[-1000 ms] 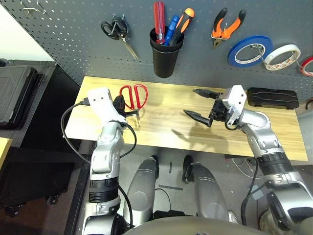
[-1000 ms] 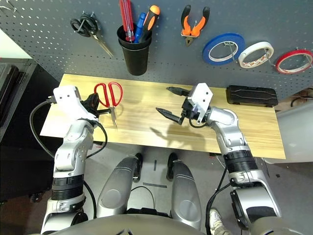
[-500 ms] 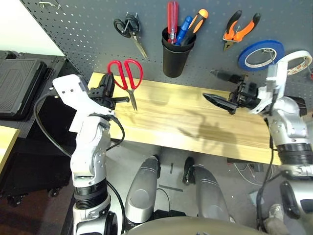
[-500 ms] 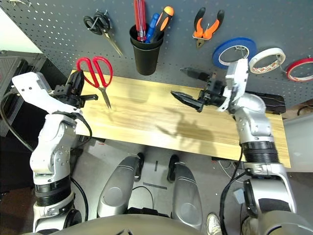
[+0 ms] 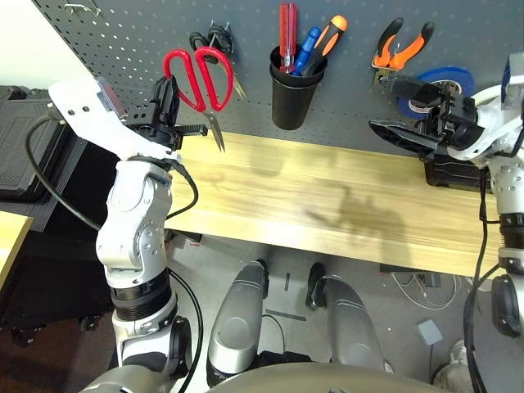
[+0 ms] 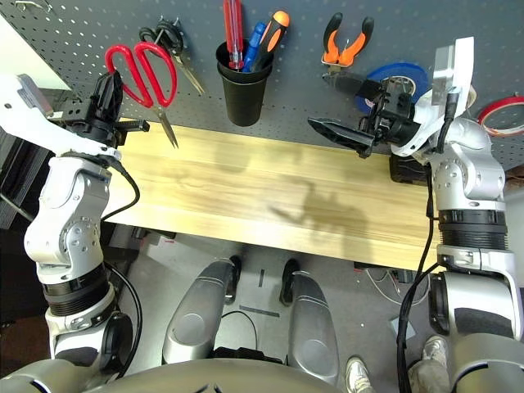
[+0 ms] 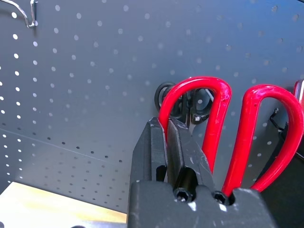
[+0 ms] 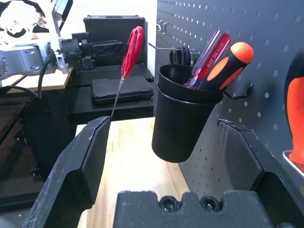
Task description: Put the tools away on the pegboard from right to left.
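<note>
My left gripper [image 5: 168, 110] is shut on one handle loop of the red-handled scissors [image 5: 196, 70], held up with blades pointing down in front of the pegboard [image 5: 123, 33], just left of the hanging black-handled scissors [image 5: 211, 39]. In the left wrist view my left gripper [image 7: 166, 142] clamps the red loop [image 7: 209, 118]. My right gripper [image 5: 377, 102] stands open and holds nothing, in front of the blue tape roll [image 5: 442, 78]. The orange-and-black pliers [image 5: 399, 45] hang above it. The red screwdriver [image 5: 288, 33] stands in the black cup [image 5: 288, 94]. The red tape ring [image 6: 501, 115] hangs far right.
The wooden table [image 5: 311, 205] lies below the board, with a black case [image 5: 450, 172] at its right end. An empty metal hook [image 7: 23, 14] sits further left on the board. Blue and orange-handled screwdrivers share the cup. A dark case [image 5: 24, 139] lies off to the left.
My left arm has lifted the red scissors from table height up to the pegboard beside the black scissors. My right arm has drawn back up and to the right. The camera has also shifted.
</note>
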Tool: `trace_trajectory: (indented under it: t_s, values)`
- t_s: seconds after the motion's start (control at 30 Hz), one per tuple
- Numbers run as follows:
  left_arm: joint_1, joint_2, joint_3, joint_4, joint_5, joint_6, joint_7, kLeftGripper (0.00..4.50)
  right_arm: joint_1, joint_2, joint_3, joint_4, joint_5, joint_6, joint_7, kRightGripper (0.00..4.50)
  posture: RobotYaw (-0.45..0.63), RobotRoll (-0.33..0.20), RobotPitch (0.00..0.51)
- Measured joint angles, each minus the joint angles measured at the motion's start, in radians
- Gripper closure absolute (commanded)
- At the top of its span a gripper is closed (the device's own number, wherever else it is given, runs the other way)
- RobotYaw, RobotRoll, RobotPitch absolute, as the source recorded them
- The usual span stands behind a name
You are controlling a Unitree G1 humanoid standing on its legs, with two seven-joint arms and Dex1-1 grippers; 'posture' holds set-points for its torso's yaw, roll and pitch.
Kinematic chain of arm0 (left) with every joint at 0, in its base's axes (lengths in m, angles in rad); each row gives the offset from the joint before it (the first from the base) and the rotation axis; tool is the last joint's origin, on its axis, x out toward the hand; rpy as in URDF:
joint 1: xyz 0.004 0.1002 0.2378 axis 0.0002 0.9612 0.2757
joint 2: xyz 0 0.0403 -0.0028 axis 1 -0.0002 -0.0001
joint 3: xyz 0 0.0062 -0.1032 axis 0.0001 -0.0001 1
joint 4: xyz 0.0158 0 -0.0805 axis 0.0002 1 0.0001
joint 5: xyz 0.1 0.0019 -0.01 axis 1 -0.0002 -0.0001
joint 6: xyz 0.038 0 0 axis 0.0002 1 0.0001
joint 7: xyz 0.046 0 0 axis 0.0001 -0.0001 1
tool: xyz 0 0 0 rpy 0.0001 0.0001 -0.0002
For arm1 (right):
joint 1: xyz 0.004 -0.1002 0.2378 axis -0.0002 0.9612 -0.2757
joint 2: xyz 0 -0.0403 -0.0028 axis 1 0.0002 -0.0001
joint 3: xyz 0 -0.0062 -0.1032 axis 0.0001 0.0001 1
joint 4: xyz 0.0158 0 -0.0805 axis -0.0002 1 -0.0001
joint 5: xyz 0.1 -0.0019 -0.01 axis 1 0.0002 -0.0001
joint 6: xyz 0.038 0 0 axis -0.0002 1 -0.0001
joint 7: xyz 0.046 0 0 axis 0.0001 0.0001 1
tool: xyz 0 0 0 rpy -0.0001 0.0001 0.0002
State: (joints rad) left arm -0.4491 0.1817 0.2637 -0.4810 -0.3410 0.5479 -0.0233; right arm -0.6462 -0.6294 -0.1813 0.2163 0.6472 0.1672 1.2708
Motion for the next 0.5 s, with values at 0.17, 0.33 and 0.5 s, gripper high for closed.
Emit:
trace_trajectory:
  t_s: [0.17,0.33,0.5]
  values:
    - [-0.043,0.032,0.005,0.07,-0.005,-0.001,-0.009,4.46,0.0,0.007,0.0,0.001,-0.001,0.0,-0.017,0.0,0.29,0.0,0.235]
    - [-0.096,0.071,0.004,0.187,-0.003,-0.029,-0.043,4.46,-0.003,0.028,0.001,-0.007,-0.002,0.0,-0.037,0.0,0.28,0.0,0.233]
    - [-0.173,0.111,0.017,0.338,0.006,-0.092,-0.068,4.46,-0.007,0.042,0.004,-0.02,-0.004,0.0,-0.051,0.0,0.27,0.0,0.233]
